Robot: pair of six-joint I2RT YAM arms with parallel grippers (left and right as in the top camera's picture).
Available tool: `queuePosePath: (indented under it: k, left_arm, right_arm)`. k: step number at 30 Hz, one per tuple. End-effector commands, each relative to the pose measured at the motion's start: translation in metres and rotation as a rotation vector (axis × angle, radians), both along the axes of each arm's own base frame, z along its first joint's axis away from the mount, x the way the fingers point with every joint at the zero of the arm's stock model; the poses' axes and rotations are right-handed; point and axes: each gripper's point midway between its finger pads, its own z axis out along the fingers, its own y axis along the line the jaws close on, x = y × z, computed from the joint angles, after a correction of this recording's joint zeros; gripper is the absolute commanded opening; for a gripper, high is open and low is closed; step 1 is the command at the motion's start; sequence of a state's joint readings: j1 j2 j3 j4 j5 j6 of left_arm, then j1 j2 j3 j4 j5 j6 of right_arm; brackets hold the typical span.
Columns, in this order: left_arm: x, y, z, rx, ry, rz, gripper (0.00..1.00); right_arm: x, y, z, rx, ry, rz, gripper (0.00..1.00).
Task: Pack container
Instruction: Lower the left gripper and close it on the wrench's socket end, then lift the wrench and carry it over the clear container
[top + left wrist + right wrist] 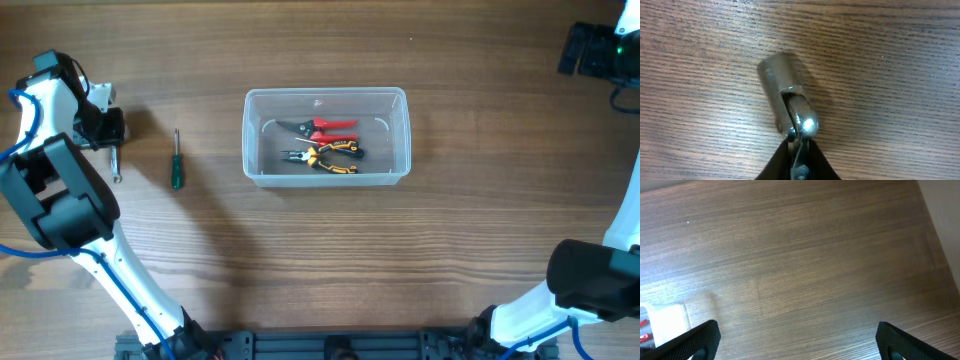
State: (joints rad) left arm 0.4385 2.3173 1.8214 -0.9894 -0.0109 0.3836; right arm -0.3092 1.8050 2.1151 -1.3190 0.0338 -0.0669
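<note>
Metal tool (789,95): my left pincer (798,147) pinches it partway along.
Risk: it may slip before container (326,96).

Clear container (326,93) — upright, open-topped, centred

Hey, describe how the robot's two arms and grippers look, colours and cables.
The left arm and right arm have white links with bulky black joint housings. Thin blue cables run along them. The left gripper and right gripper are mostly black, with dark flat fingers.
</note>
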Motion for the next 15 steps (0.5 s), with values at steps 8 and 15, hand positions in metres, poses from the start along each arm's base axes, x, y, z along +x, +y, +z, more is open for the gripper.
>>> queuePosePath:
  k: [8,15]
  left_arm:
    - [0.000,0.002,-0.007,0.003,0.011,0.024,0.04]
    - [0.006,0.001,0.010,0.018,-0.024,0.019,0.04]
  right_arm:
    - [0.000,0.003,0.004,0.012,-0.016,-0.007,1.00]
    - [0.000,0.003,0.004,0.012,-0.016,-0.007,1.00]
